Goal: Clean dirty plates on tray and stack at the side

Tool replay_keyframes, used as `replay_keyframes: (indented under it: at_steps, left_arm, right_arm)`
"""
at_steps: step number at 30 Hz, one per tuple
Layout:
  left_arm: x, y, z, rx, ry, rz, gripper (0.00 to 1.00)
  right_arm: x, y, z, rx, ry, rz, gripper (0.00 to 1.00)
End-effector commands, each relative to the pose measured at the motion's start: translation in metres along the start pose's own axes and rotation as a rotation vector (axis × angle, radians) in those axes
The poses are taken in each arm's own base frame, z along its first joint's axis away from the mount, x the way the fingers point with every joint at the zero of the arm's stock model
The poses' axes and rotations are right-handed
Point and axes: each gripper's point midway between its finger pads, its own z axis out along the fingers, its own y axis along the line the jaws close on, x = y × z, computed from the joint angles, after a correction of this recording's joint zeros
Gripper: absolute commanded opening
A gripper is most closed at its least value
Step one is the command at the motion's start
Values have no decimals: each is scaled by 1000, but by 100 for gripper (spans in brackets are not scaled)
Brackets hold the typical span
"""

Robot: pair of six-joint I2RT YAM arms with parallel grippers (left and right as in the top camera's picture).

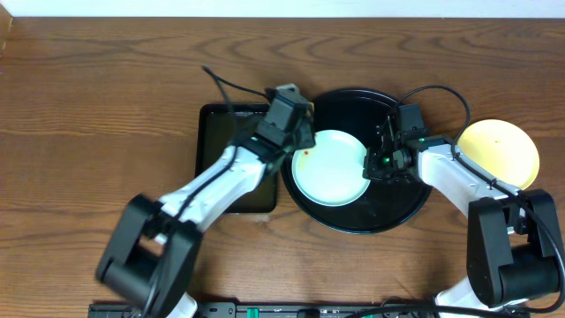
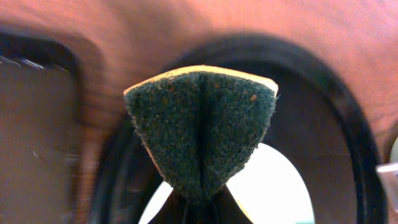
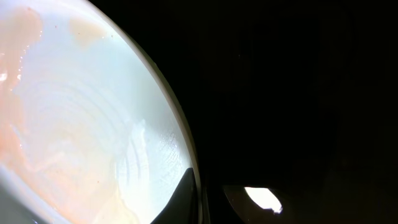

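Scrubbing looks underway: your left jaws clamp a folded green sponge [image 2: 202,140] at the far-left edge of the orange-smeared blue-white plate [image 1: 331,168] on the round black tray [image 1: 353,221]. Your right jaws sit together at the plate's right rim. A yellow plate [image 1: 499,150] lies right of the tray, apparently clean. The counter [image 1: 106,106] is brown wood, and little of the room shows.

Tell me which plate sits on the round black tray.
The pale blue-white plate lies on the round black tray; the pale yellow plate rests off it, on the wooden table to the tray's right.
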Motion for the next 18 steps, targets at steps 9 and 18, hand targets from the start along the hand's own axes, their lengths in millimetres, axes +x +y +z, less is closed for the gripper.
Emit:
replay_keyframes:
  at_steps: [9,18]
  left_arm:
    - [-6,77,-25,-213,63,-65,8]
    - [1,81,-27,-232,93,-57,8]
  right_arm:
    - [0,-5,2,33,-7,-10,1]
    - [-9,-17,1,104,-53,-26,1]
